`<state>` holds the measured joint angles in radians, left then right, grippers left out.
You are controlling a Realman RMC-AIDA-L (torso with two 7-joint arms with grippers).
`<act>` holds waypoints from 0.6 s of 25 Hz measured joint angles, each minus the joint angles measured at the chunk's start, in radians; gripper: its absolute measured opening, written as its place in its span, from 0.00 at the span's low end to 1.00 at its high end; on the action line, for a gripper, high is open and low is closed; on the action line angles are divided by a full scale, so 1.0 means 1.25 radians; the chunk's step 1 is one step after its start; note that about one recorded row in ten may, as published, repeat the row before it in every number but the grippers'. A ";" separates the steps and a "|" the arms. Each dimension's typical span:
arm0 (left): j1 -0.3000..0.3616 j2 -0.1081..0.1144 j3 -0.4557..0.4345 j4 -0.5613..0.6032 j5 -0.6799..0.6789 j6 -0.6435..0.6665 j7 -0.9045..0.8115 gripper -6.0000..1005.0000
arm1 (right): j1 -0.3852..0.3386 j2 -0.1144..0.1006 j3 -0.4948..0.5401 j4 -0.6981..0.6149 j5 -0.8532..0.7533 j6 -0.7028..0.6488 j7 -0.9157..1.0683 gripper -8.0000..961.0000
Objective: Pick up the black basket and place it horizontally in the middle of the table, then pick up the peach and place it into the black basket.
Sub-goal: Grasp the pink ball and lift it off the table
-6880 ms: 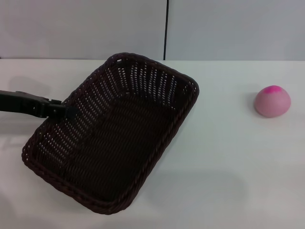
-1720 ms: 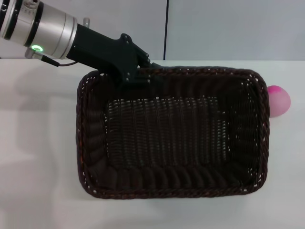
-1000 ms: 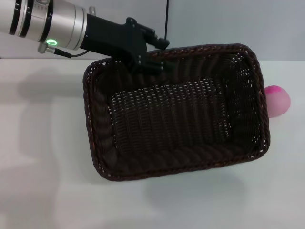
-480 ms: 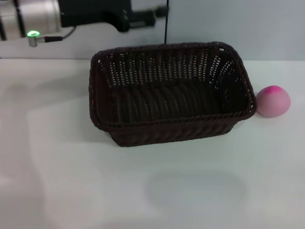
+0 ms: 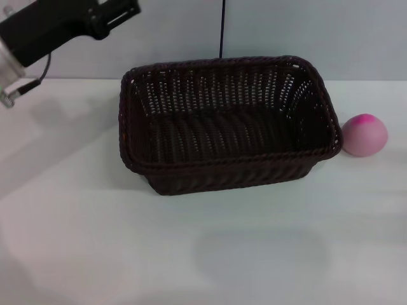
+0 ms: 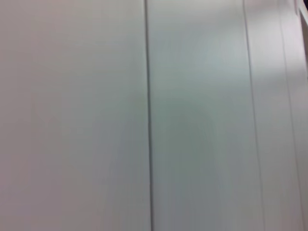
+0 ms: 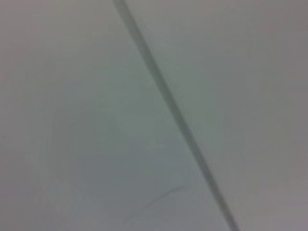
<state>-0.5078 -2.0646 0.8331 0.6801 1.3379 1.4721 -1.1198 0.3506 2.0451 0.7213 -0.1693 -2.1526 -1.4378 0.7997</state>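
Observation:
The black basket (image 5: 224,166) stands upright on the white table (image 5: 89,241), long side across, about in the middle. The peach (image 5: 364,135) lies on the table just right of the basket, a small gap from its right rim. My left gripper (image 5: 127,11) is up at the far left, above and behind the basket's left corner, open and holding nothing. My right gripper is out of view. Both wrist views show only plain pale surfaces with a dark seam.
A grey back wall with a dark vertical seam (image 5: 222,28) runs behind the table. The left arm's black and silver body (image 5: 38,32) reaches in from the upper left corner. White tabletop lies in front of the basket.
My left gripper has let go of the basket and drawn back up and to the left. The basket now rests level on the table; the peach has not moved.

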 joint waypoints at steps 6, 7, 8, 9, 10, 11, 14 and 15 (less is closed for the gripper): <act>0.037 0.000 0.000 -0.065 -0.081 0.062 0.046 0.66 | 0.021 -0.023 -0.098 -0.033 -0.093 -0.002 0.000 0.51; 0.040 0.000 0.000 -0.074 -0.086 0.073 0.053 0.66 | 0.027 -0.022 -0.135 -0.049 -0.096 -0.004 0.000 0.51; 0.041 0.000 0.000 -0.076 -0.086 0.075 0.054 0.66 | 0.032 -0.020 -0.163 -0.063 -0.096 -0.006 0.002 0.51; 0.041 0.000 0.001 -0.077 -0.086 0.077 0.054 0.66 | 0.036 -0.016 -0.187 -0.074 -0.096 -0.006 0.003 0.51; 0.042 -0.001 0.001 -0.079 -0.088 0.079 0.054 0.66 | 0.040 -0.013 -0.204 -0.081 -0.096 -0.006 0.004 0.51; 0.042 -0.001 0.001 -0.079 -0.088 0.079 0.054 0.66 | 0.043 -0.010 -0.221 -0.088 -0.096 -0.004 0.004 0.51; 0.042 -0.001 0.001 -0.093 -0.091 0.090 0.055 0.66 | 0.048 -0.002 -0.254 -0.098 -0.096 0.005 0.004 0.51; 0.041 -0.001 0.001 -0.095 -0.091 0.091 0.055 0.66 | 0.049 0.000 -0.259 -0.098 -0.096 0.011 0.003 0.51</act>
<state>-0.4567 -2.0663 0.8345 0.5617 1.2237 1.5852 -1.0516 0.4123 2.0457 0.3972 -0.2918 -2.2726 -1.4246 0.8038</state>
